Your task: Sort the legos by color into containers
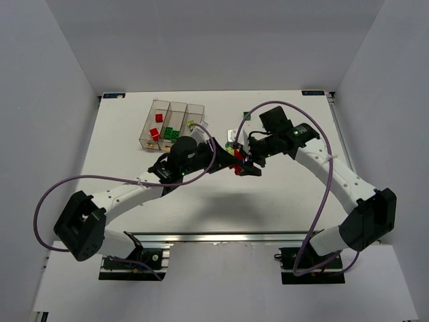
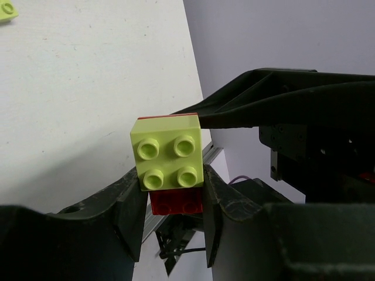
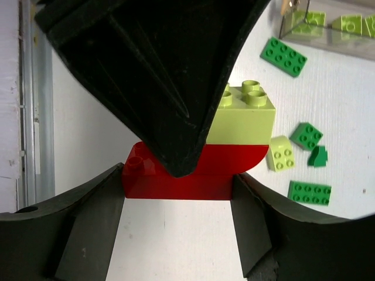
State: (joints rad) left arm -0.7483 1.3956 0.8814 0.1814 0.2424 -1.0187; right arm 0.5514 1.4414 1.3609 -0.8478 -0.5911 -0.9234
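Surface: white counter point(image 1: 281, 194), grey walls.
Thing: pale yellow-green square plastic brick point(image 2: 167, 152) stacked on a red plastic brick point(image 3: 181, 175), mid-counter.
Left end effector point(image 2: 173, 193): clamped on the yellow-green brick's sides.
Right end effector point(image 3: 179, 199): closed wide on the red brick's ends.
Handling: probably light, stiff, smooth; flat sides look best to hold.
Around: loose green bricks point(image 3: 309, 192) at 3 o'clock in the right wrist view; clear three-part plastic container point(image 1: 169, 104) at 10 o'clock from above.
Obstacle: the end effectors crowd each other.

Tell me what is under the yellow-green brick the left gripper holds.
A red brick, joined to its underside and clamped by the right gripper. A finger of the left gripper hides part of their joint.
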